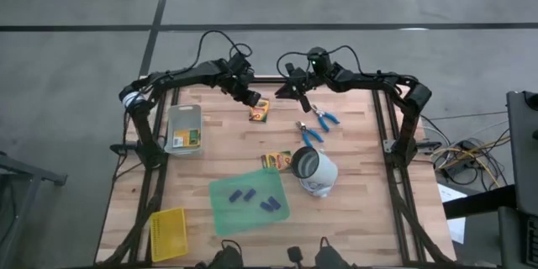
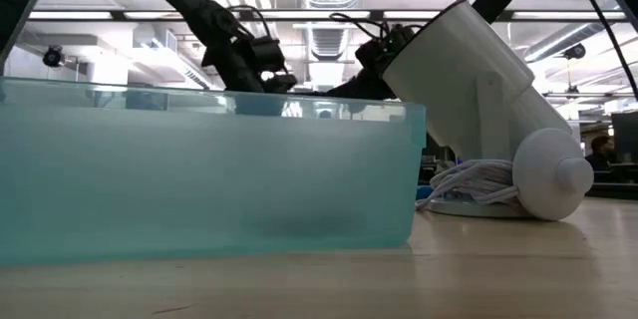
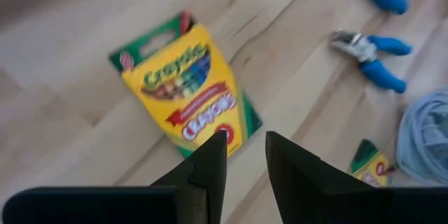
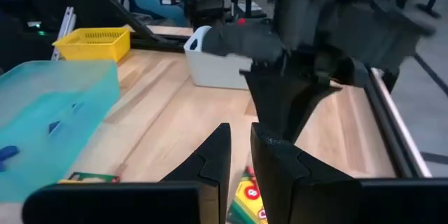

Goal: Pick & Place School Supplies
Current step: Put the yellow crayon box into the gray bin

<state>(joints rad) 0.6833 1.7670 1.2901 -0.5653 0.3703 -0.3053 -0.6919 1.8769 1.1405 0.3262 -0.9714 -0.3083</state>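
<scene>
A yellow-and-green crayon box point(image 1: 259, 111) lies flat on the wood table near its far edge; it also shows in the left wrist view point(image 3: 185, 84). My left gripper point(image 1: 250, 97) hovers just above it, its fingers point(image 3: 213, 164) a narrow gap apart and empty. My right gripper point(image 1: 294, 92) hovers a little to the right, also narrowly open and empty point(image 4: 240, 147). Two blue-handled tools point(image 1: 324, 118) point(image 1: 309, 134) lie right of the box. A second crayon box point(image 1: 276, 161) lies mid-table. Several purple-blue pieces point(image 1: 252, 199) lie in the green bin point(image 1: 220, 210).
A white lamp-like object point(image 1: 318, 172) with a coiled cord lies beside the second crayon box. A white bin point(image 1: 185, 118) holding another crayon box stands at the left. A yellow mesh basket point(image 1: 168, 234) sits at the near left corner. The two grippers are close together at the far edge.
</scene>
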